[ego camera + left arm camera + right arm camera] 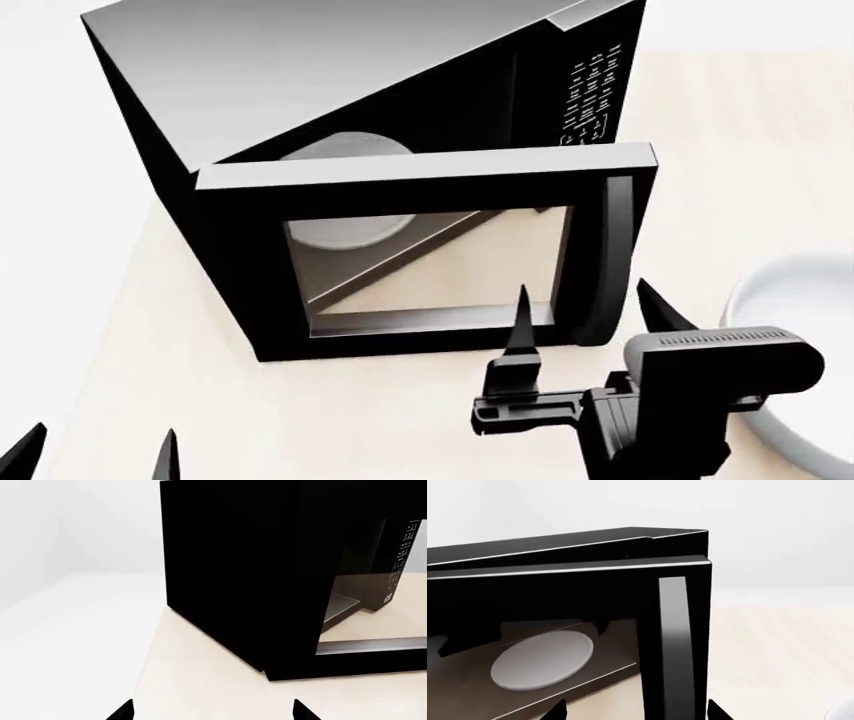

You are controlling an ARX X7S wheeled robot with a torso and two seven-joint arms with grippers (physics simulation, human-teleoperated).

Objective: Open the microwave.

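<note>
The black microwave [334, 80] with a grey top stands on the pale table [174, 400]. Its glass-windowed door [427, 250] is swung partly out on its left hinge, and the white turntable [340, 215] shows through the glass. The keypad [587, 95] is on the right of the front. My right gripper [587, 305] is open at the door's free edge. In the right wrist view the vertical handle [674, 645] stands between its spread fingertips [557, 711], with the right gripper [637, 712] not closed on it. My left gripper [94, 450] is open and empty, low at the left, in front of the microwave's side wall [233, 570].
A white bowl [801, 340] sits on the table to the right of my right gripper, partly behind the arm. The table's left edge [120, 300] runs close past the microwave's left side. The surroundings beyond are plain white.
</note>
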